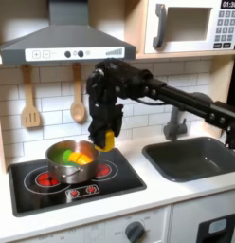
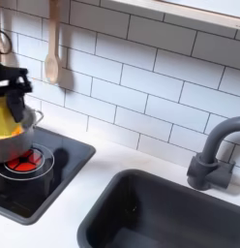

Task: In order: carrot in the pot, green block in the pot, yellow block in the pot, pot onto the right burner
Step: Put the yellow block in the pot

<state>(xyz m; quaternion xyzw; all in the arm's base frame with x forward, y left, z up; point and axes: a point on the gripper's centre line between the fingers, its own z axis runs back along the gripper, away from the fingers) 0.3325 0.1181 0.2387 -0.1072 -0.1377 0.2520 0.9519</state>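
The gripper is seen pointing downward in the first exterior view, closed around the yellow block, which is held just above the rim of the pot on the side nearer the sink. In the second exterior view the gripper is cut off at the second exterior view's left edge, with the yellow block held against it above the pot. The pot is set at the middle of the black cooktop, between the two red burner rings and partly covering both. Inside the pot the green block is seen at the left, and the carrot is lying beside it to the right. The black arm is stretched in from the first exterior view's right edge, above the dark sink and the grey faucet. Two wooden utensils are hung on the white tiled wall behind the cooktop, under the grey hood, and a microwave is mounted at the upper right of the first exterior view
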